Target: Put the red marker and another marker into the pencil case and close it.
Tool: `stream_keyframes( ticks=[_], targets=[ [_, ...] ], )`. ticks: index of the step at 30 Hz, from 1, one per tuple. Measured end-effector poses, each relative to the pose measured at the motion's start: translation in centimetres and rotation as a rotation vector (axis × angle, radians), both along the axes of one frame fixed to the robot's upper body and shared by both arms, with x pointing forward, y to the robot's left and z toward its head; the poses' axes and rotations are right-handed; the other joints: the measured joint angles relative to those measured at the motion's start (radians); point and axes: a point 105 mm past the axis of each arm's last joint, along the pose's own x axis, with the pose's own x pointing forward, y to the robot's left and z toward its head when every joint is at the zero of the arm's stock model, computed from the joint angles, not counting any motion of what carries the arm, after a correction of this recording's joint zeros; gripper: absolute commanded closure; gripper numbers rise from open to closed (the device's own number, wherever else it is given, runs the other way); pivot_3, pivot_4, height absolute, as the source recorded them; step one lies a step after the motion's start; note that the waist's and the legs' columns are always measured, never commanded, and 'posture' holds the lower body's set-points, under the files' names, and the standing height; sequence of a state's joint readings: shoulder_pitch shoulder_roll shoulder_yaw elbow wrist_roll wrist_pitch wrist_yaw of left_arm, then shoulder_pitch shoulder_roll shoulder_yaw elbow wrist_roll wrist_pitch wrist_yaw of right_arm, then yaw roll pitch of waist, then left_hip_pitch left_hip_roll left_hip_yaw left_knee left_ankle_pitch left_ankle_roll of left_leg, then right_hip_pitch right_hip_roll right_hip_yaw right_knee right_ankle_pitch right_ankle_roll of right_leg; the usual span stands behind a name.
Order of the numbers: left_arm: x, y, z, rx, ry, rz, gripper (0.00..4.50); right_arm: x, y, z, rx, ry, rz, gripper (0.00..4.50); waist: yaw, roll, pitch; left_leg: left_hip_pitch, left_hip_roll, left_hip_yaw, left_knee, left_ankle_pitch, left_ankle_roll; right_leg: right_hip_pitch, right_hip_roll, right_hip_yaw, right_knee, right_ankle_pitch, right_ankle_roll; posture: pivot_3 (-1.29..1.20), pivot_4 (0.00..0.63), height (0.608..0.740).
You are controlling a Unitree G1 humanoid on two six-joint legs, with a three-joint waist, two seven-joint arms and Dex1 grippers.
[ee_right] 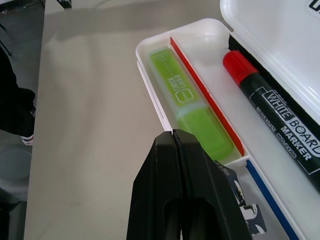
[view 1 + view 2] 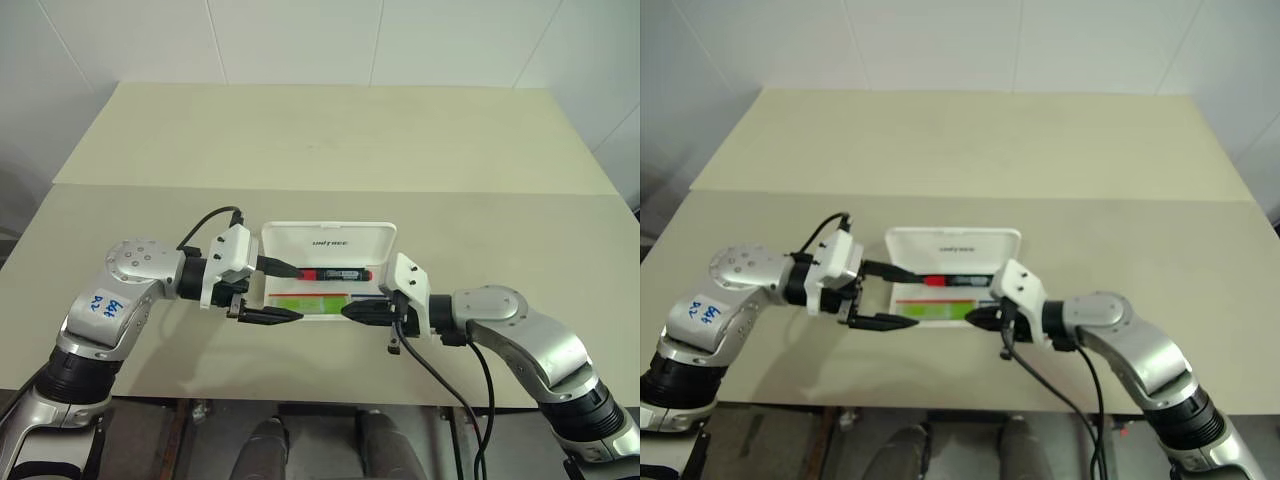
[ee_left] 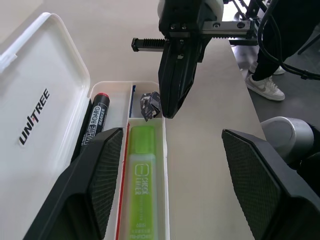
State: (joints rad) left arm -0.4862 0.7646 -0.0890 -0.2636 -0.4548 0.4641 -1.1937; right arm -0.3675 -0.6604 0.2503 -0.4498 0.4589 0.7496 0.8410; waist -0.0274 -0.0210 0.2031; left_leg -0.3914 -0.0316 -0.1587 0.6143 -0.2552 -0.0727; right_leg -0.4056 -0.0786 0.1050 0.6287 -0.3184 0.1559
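Note:
The white pencil case (image 2: 328,240) lies open on the beige table, its lid standing up at the back. The red marker (image 2: 335,274) lies in the rear compartment, red cap toward my left. The light green marker (image 2: 310,304) lies in the front compartment, in front of a red divider line. My left gripper (image 2: 285,292) is open at the case's left end, one finger (image 3: 95,180) over the tray, the other (image 3: 260,185) in front of the case. My right gripper (image 2: 352,311) is shut and empty, its tip at the case's front right rim (image 1: 150,65), just above the green marker's end (image 1: 187,107).
A small crumpled black-and-white scrap (image 3: 150,105) sits in the right end of the tray, under the right gripper's tip. The table's front edge (image 2: 300,398) runs close below both arms. A seam (image 2: 330,190) crosses the table behind the case.

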Motion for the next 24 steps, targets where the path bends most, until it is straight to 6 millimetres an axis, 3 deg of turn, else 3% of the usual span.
stream_keyframes(
  ticks=[10, 24],
  targets=[
    [0.0, -0.1, 0.1, -0.002, -0.004, -0.001, 1.08, 0.8, -0.9, -1.2, -0.032, 0.027, -0.049, 4.45, 0.0, 0.0, 0.0, 0.0, 0.0, 0.0, 0.0, 0.0, 0.0, 0.0, 0.0, 0.0, 0.0, 0.0, 0.0, 0.0, 0.15, 0.74],
    [0.1, -0.2, 0.2, -0.008, -0.005, -0.003, 1.08, 1.0, -2.3, -1.0, 0.001, 0.062, -0.081, 4.45, 0.0, 0.0, 0.0, 0.0, 0.0, 0.0, 0.0, 0.0, 0.0, 0.0, 0.0, 0.0, 0.0, 0.0, 0.0, 0.0, 0.15, 0.74]
  ],
)
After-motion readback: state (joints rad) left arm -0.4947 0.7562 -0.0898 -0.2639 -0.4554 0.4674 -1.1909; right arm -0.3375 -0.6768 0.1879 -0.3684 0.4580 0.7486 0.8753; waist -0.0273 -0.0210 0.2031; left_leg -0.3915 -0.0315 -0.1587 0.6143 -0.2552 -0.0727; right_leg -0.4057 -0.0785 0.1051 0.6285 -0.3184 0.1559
